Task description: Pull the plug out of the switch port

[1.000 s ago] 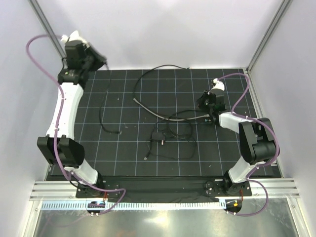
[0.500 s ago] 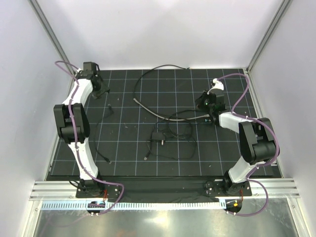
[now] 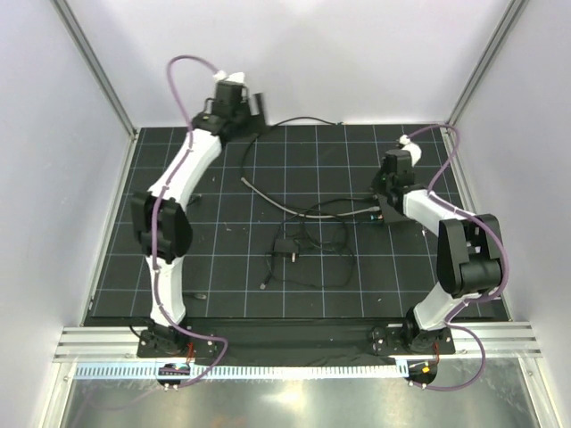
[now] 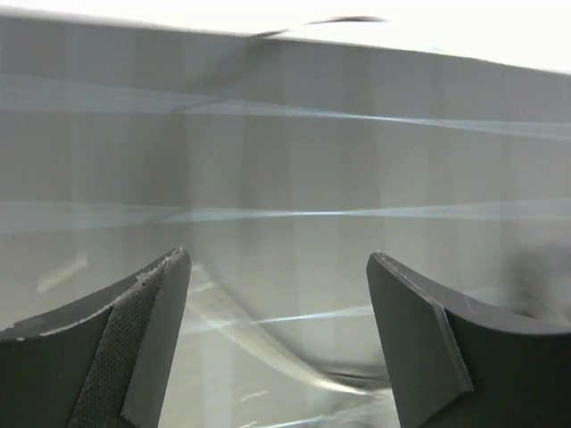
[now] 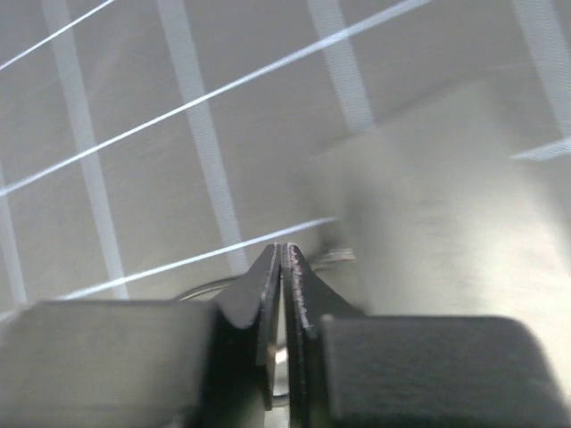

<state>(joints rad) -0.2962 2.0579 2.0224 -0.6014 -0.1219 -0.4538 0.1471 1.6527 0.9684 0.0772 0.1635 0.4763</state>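
Left pincer (image 4: 278,259) stands wide apart and empty; right pincer (image 5: 282,254) is pressed closed.

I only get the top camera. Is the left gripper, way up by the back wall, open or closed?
Observer: Open. In the left wrist view the left gripper has its jaws far apart, with nothing between them.
Operator: And the right one?
Observer: Shut. In the right wrist view the right gripper has its jaws pressed almost together, just above the mat. I cannot tell whether anything is pinched.
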